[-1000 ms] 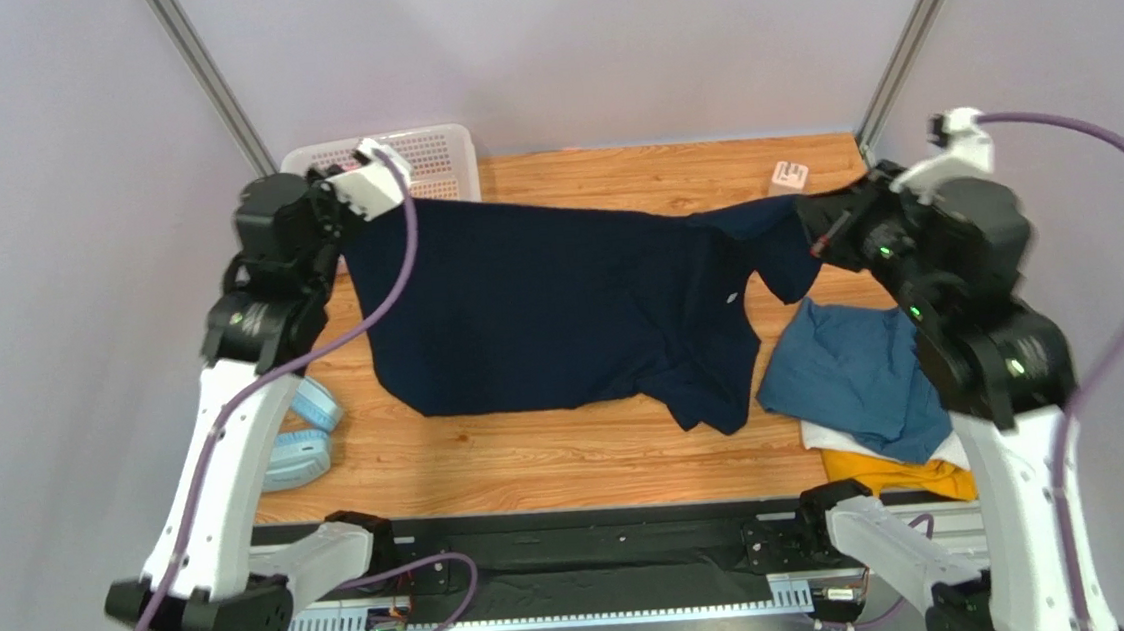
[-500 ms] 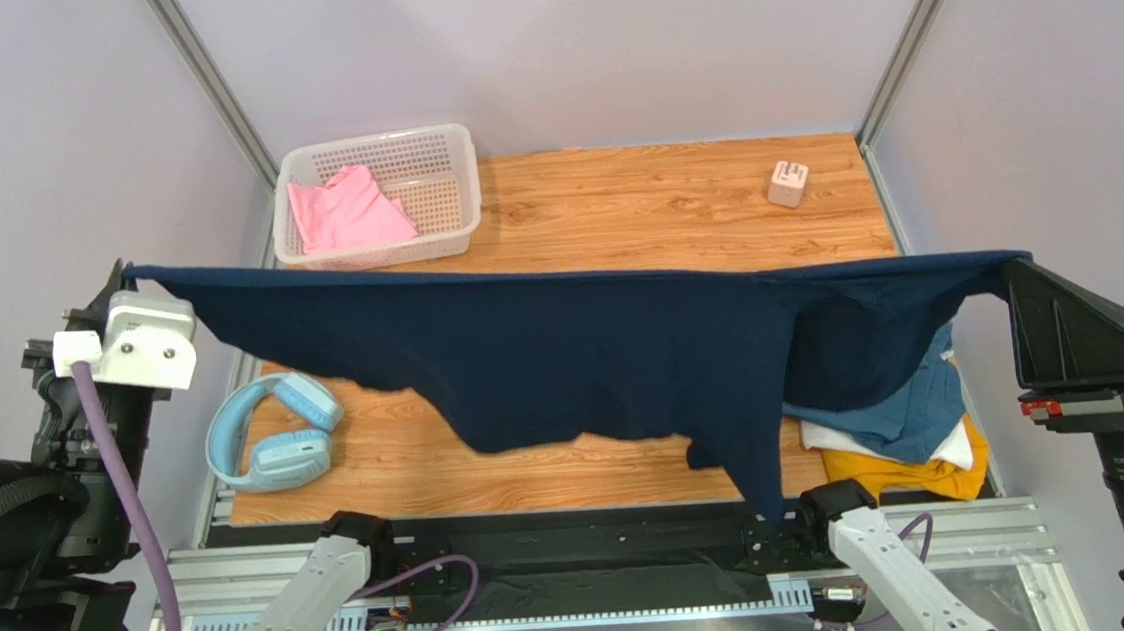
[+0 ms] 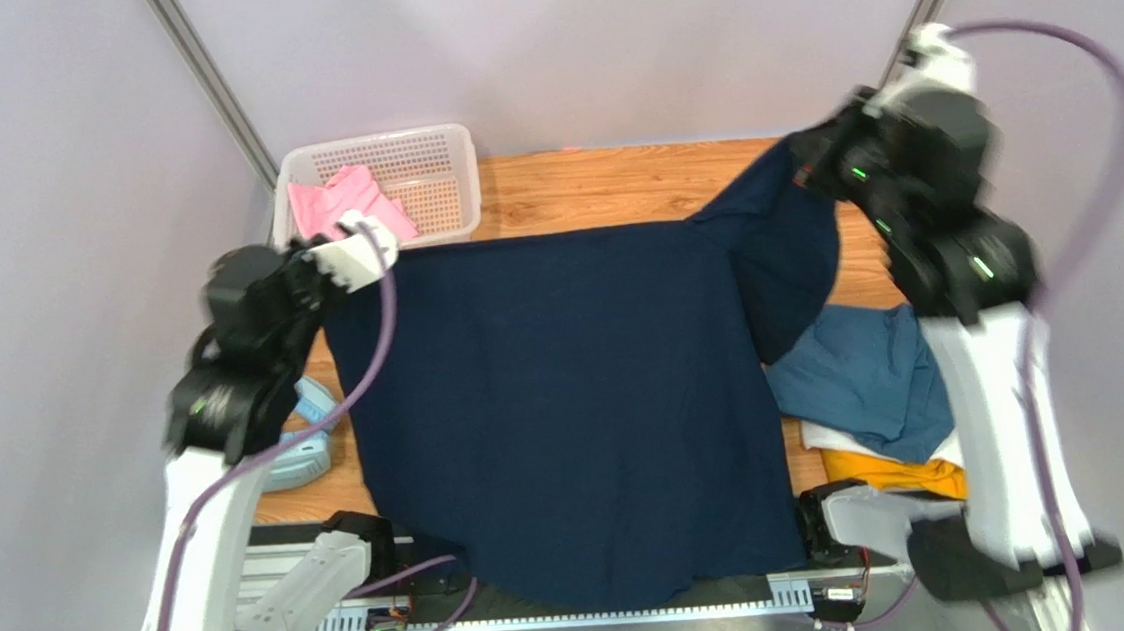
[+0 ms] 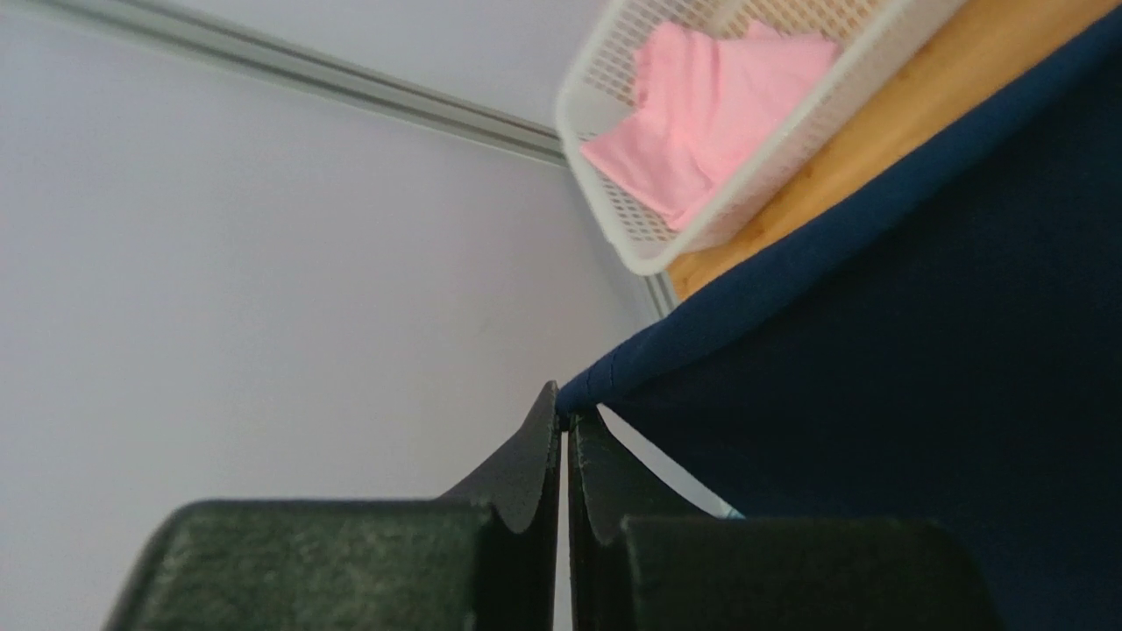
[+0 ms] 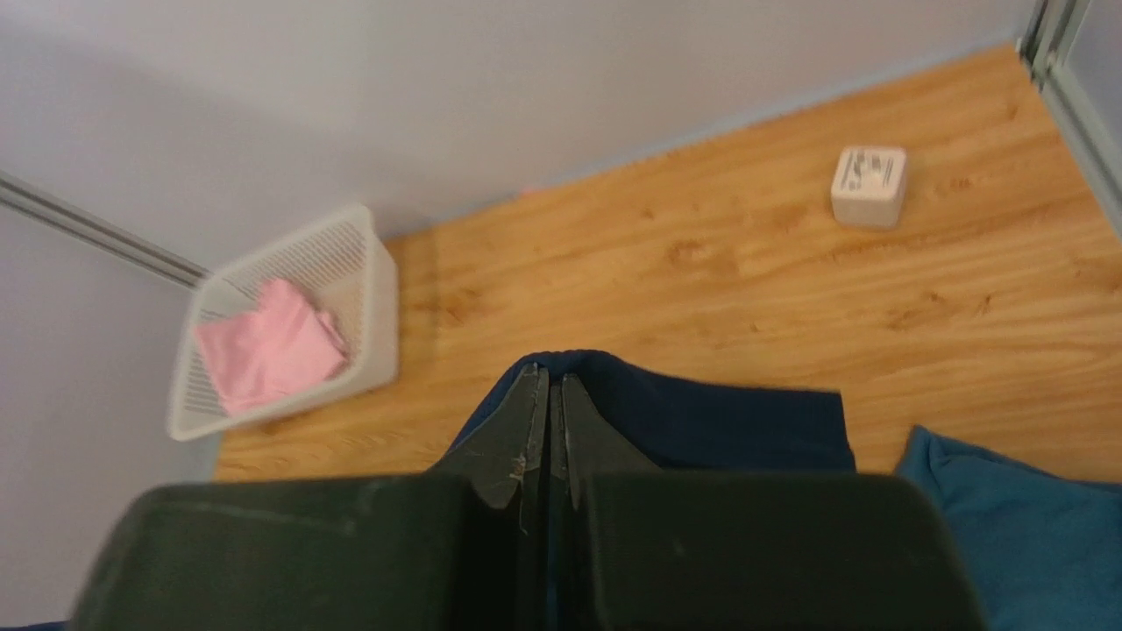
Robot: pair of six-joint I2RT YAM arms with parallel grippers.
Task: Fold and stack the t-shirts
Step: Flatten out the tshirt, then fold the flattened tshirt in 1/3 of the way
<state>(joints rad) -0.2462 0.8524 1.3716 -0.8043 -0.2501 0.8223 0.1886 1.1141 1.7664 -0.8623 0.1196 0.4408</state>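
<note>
- My left gripper (image 4: 564, 423) has its fingers pressed together on a corner of the navy t-shirt (image 3: 575, 405). In the left wrist view the dark hem runs up and to the right from the fingertips.
- My right gripper (image 5: 548, 384) is likewise pinched shut on a fold of the same navy cloth, up near the top right of the overhead frame.
- The navy t-shirt is stretched between the two grippers and fills the middle of the overhead view. Its lower edge reaches over the black rail at the bottom of the frame, and one sleeve droops just below the right gripper.
- The pink t-shirt (image 3: 341, 205) lies in the white basket (image 3: 435, 153) at the upper left of the wooden table (image 3: 588, 186).
- At the right edge I see the teal t-shirt (image 3: 859, 375) on top of a pile, with the white t-shirt (image 3: 834, 442) and the mustard t-shirt (image 3: 897, 473) peeking out below it.
- Light blue headphones (image 3: 306, 426) show partly at the left, beside the navy cloth.
- A small white cube (image 5: 869, 184) sits on the wood at the upper right of the right wrist view.
</note>
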